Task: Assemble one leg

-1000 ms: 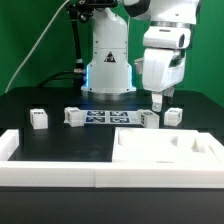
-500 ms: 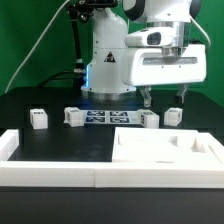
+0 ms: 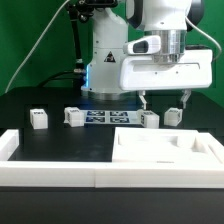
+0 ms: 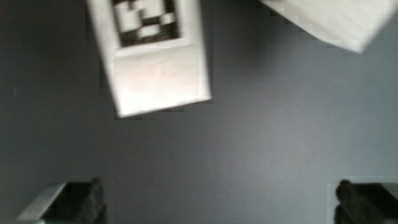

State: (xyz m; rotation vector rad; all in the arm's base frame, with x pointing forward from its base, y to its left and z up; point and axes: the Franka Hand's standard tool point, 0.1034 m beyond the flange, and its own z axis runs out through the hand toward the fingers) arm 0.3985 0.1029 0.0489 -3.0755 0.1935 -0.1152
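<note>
Tool [image 3: 165,100] is fully released: jaws spread wide, nothing in them. It hovers clear above the table [image 3: 45,142], behind the tabletop [image 3: 165,150].

There are 4 legs in a row. Leg A [image 3: 149,119] and leg B [image 3: 173,115] sit just beside each other, below the tool and inside the finger span in the exterior view. Leg C [image 3: 74,116] and leg D [image 3: 38,119] are well apart toward the exterior view's left, past the marker board [image 3: 105,118].

Wrist view: tagged leg [image 4: 157,55], tag facing the camera, lies ahead of the fingertips [image 4: 71,200], not between them, offset toward 1 finger. Its long axis runs roughly across the closing line, slightly skewed. Can't tell if it's A or B. Second white piece [image 4: 338,25] at the frame edge.

My read: next move needs a shift to centre over the leg, a small yaw trim, then descent. Risk: jaws this wide clip the neighbour.
</note>
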